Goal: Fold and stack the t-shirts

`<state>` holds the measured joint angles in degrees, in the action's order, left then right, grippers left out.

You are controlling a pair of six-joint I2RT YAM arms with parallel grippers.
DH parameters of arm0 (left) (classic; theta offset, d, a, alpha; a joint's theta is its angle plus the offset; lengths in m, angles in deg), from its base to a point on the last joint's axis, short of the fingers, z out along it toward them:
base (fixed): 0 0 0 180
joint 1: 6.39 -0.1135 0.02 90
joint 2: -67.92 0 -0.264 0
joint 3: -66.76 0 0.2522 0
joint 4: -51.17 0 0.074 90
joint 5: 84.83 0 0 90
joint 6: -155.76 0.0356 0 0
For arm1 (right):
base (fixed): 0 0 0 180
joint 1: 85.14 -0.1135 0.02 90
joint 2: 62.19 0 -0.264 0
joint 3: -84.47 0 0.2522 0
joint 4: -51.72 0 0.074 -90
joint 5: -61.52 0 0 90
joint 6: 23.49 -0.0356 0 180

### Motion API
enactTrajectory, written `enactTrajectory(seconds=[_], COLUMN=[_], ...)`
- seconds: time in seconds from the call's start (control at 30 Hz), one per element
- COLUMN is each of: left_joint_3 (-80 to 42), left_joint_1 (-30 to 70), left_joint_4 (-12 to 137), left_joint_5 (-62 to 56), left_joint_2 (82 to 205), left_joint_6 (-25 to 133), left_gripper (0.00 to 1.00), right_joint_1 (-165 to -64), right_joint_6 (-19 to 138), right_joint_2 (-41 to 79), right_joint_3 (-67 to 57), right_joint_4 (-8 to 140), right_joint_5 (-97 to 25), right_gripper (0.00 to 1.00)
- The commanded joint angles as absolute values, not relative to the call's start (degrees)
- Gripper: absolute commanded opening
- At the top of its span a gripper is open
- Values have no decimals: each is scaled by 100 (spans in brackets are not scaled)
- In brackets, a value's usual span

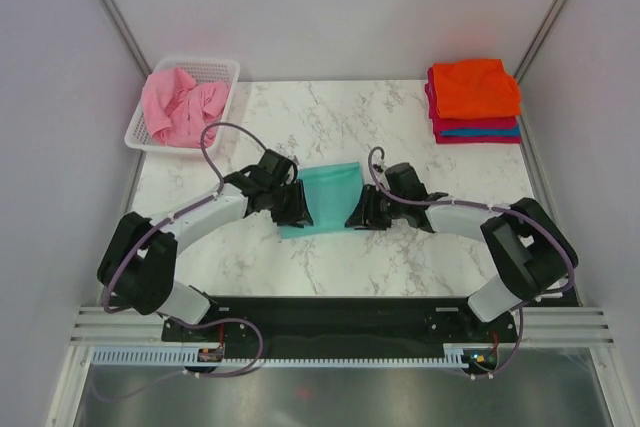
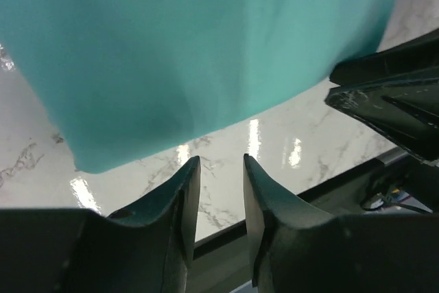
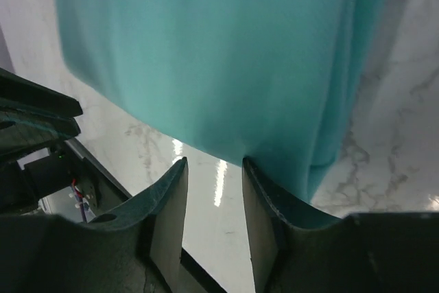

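A folded teal t-shirt (image 1: 328,197) lies flat on the marble table between my two grippers. My left gripper (image 1: 297,205) is at its left edge, open and empty; in the left wrist view the teal t-shirt (image 2: 192,53) lies just beyond the gripper (image 2: 221,162). My right gripper (image 1: 358,215) is at the shirt's right near edge, open and empty; in the right wrist view the shirt (image 3: 219,53) lies just past the gripper (image 3: 214,164), one finger (image 3: 267,190) touching its edge. A pink t-shirt (image 1: 180,102) lies crumpled in the basket. Folded orange (image 1: 474,87), crimson and blue tees are stacked at the back right.
A white slotted basket (image 1: 222,70) stands at the back left corner. The stack of folded tees sits by the right wall. Grey walls close in both sides. The black arm mount rail (image 1: 330,312) runs along the table's near edge.
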<state>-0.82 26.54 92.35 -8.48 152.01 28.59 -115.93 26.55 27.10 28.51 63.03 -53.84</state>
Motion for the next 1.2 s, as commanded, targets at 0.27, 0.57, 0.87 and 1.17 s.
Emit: enactTrajectory(seconds=[0.27, 0.57, 0.87, 1.17], left_joint_3=[1257, 151, -447, -510], left_joint_1=[2578, 2543, 2261, 2305], left_joint_4=[8479, 9654, 10894, 11713], left_joint_5=[296, 1658, 2450, 1503], left_joint_2=[15572, 15985, 15977, 13476], left_joint_6=[2831, 3746, 3026, 3482], left_gripper=[26, 22, 26, 33], right_joint_1=[-11695, -13959, -12748, -10546], right_joint_6=[1897, 895, 2141, 3004], right_joint_2=[2799, 1010, -744, 1449], right_joint_3=[4810, 5183, 3531, 2730], right_joint_4=[4106, 4788, 7840, 7033], right_joint_5=[-5160, -4018, -2759, -4217], right_gripper=[38, 38, 98, 98])
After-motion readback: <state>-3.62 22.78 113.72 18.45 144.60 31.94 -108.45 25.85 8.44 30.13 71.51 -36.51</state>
